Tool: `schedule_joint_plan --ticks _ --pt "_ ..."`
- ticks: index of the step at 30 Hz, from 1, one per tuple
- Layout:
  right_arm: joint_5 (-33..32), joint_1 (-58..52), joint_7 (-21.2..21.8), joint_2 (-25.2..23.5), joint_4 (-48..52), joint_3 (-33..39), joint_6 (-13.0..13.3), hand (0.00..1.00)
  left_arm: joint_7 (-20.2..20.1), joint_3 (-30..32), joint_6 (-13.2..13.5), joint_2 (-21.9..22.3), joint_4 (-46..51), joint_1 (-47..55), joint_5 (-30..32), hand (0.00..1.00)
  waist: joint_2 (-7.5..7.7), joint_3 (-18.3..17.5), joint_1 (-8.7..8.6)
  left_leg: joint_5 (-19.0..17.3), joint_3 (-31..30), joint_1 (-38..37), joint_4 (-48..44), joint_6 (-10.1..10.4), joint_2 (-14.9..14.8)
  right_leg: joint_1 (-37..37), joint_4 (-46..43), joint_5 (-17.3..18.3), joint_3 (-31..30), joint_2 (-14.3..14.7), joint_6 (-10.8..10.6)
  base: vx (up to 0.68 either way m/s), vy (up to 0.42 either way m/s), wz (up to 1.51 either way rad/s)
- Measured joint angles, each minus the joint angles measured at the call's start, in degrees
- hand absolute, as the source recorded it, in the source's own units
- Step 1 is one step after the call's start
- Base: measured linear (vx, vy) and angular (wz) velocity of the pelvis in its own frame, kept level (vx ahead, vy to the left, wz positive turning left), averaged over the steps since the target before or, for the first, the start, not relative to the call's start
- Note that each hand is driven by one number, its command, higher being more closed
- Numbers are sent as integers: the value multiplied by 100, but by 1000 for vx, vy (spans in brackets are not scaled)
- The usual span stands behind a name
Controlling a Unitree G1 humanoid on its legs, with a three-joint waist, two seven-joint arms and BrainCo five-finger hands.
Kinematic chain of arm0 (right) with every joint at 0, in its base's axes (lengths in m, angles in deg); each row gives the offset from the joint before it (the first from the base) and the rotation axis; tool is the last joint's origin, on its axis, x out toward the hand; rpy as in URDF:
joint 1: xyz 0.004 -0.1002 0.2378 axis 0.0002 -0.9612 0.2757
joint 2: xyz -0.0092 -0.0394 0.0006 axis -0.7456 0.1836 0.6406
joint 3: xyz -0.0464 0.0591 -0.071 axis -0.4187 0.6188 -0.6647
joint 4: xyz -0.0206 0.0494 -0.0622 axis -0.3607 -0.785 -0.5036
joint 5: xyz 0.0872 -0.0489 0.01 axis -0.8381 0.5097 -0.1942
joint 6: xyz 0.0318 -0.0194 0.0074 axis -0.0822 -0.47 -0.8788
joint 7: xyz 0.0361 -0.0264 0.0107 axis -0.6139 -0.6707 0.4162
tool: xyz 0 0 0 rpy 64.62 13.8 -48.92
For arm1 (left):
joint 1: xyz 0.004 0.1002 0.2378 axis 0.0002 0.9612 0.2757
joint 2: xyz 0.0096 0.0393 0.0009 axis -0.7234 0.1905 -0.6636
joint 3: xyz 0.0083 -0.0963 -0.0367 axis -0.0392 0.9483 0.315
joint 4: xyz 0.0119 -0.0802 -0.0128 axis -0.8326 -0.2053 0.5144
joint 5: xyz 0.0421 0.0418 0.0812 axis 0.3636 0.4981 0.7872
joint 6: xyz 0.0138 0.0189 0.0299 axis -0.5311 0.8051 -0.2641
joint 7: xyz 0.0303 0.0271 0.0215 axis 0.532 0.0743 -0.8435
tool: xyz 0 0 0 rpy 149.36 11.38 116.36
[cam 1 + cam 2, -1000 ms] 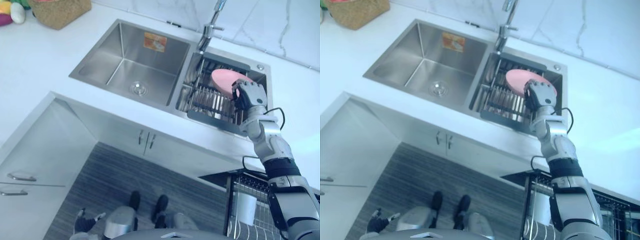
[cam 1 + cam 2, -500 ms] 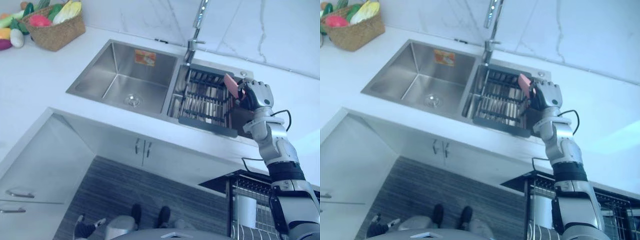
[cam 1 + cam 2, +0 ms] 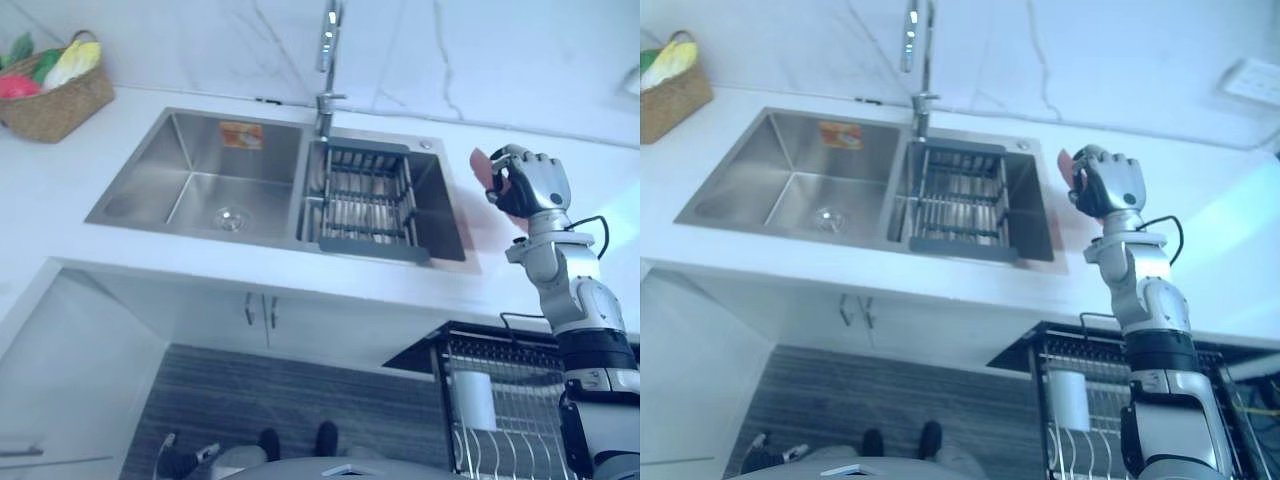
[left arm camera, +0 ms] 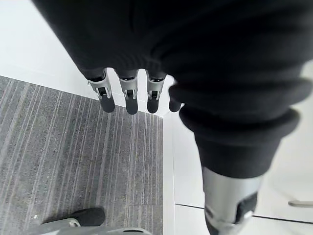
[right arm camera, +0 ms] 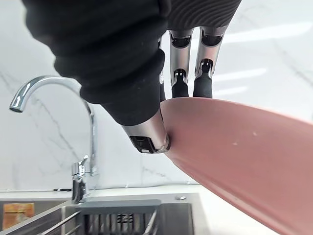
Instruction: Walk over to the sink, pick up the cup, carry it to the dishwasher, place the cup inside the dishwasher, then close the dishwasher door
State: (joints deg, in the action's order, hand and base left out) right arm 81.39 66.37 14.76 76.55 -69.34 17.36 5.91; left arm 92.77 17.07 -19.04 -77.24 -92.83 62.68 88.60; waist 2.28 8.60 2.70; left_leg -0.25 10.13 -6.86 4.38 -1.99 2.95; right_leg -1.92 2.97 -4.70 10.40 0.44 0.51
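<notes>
My right hand (image 3: 528, 185) is raised above the white counter just right of the sink (image 3: 200, 190), shut on a pink dish (image 3: 481, 163). Close up, the thumb (image 5: 146, 139) presses one face of the pink dish (image 5: 234, 156) and the fingers curl over its rim. The dish looks like a shallow plate or bowl more than a cup. The open dishwasher's wire rack (image 3: 510, 410) shows at the lower right, below that arm, with a white cup (image 3: 473, 400) standing in it. My left hand (image 4: 127, 95) hangs low over the grey floor, fingers straight and empty.
A black dish rack (image 3: 365, 195) fills the sink's right basin, and the faucet (image 3: 325, 50) rises behind it. A woven basket of produce (image 3: 50, 90) sits on the counter at far left. Cabinet doors (image 3: 255, 310) run below the sink.
My right hand has lifted the pink dish out of the sink's dish rack and carried it right, over the counter. The camera has swung right too, so the whole scene has shifted.
</notes>
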Motion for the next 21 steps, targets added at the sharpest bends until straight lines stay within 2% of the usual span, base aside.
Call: schedule_joint_plan --ticks 1,3,4,5,7,8,9,11,12,13,14,15,17,19,21 --pt "1 -8 -13 -1 100 0 27 100 -2 11 -68 -2 -57 3 14 0 15 7 -45 -20 181 -13 -1 -50 -24 45 14 14 -106 21 -51 -74 14 -76" --pt "0 -109 -33 -33 290 7 41 100 2 75 -128 -28 -66 -1 11 0 3 2 -50 -43 508 4 -47 -161 -173 132 -136 324 602 -111 -8 -76 27 -92" --pt "2 -160 -34 -83 343 -16 57 100 8 216 -133 -30 -78 -39 -12 0 22 -18 6 -101 750 55 -120 -205 -338 272 -426 457 1160 -261 88 -32 33 -99" --pt "3 -161 -34 -126 342 -17 66 100 13 291 -134 -35 -108 -86 -47 0 19 -21 47 -130 902 97 -183 -181 -455 378 -685 497 1428 -355 144 -18 39 -124" --pt "9 -163 -33 -301 330 -23 35 100 12 477 -134 -116 -222 -236 -209 0 4 -28 79 -175 1369 187 -384 -80 -882 605 -1846 622 2060 -889 256 -1 -23 -114" --pt "12 -163 -33 -324 316 -27 29 100 11 481 -135 -152 -234 -259 -225 0 6 -29 72 -179 1451 186 -430 -62 -964 592 -2090 633 2161 -1055 273 19 -116 -90" --pt "12 -162 -34 -331 283 -30 26 100 11 481 -122 -204 -219 -287 -294 0 22 -40 72 -180 1617 183 -504 8 -1111 543 -2477 661 2294 -1346 315 28 -134 -70" --pt "12 -154 -34 -339 196 -36 35 100 15 502 -122 -260 -222 -332 -425 0 97 -82 109 -201 1836 193 -663 175 -1289 328 -2447 620 2463 -1648 287 49 -236 -79" --pt "15 -143 -35 -374 192 -68 42 100 16 573 -127 -300 -222 -353 -486 0 214 -140 187 -220 2008 208 -782 338 -1358 126 -2012 238 2508 -1708 227 64 -379 -85" --pt "13 -137 -38 -406 191 -84 71 100 15 623 -149 -373 -235 -386 -510 0 343 -194 233 -239 2126 231 -862 489 -1380 -45 -1591 -14 2442 -1688 -52 52 -472 -80" --pt "12 -120 -38 -405 188 -84 117 100 14 687 -175 -338 -242 -454 -519 0 353 -210 238 -186 2162 267 -929 607 -1485 -244 -1040 98 2500 -1442 -264 23 -432 -52" --pt "11 -108 -38 -403 188 -84 119 100 10 686 -175 -282 -242 -471 -517 0 319 -224 231 -147 2199 272 -922 670 -1558 -299 -832 112 2495 -1314 -290 -12 -408 -46" --pt "-76 -115 -12 -384 186 -77 102 100 2 683 -186 -32 -251 -465 -433 0 156 -291 165 33 2323 258 -821 892 -1791 -366 -359 84 2464 -920 -336 -48 -335 -39" --pt "-230 -162 28 -367 192 -8 88 100 -11 676 -192 87 -255 -461 -413 0 88 -305 104 231 2329 163 -602 1005 -1888 -420 -223 98 2460 -719 -356 -74 -227 -13" --pt "-322 -215 37 -367 219 68 89 100 -51 610 -192 117 -257 -461 -362 0 89 -305 55 409 2320 130 -404 1052 -1898 -413 -173 182 2460 -646 -451 -120 -190 0"
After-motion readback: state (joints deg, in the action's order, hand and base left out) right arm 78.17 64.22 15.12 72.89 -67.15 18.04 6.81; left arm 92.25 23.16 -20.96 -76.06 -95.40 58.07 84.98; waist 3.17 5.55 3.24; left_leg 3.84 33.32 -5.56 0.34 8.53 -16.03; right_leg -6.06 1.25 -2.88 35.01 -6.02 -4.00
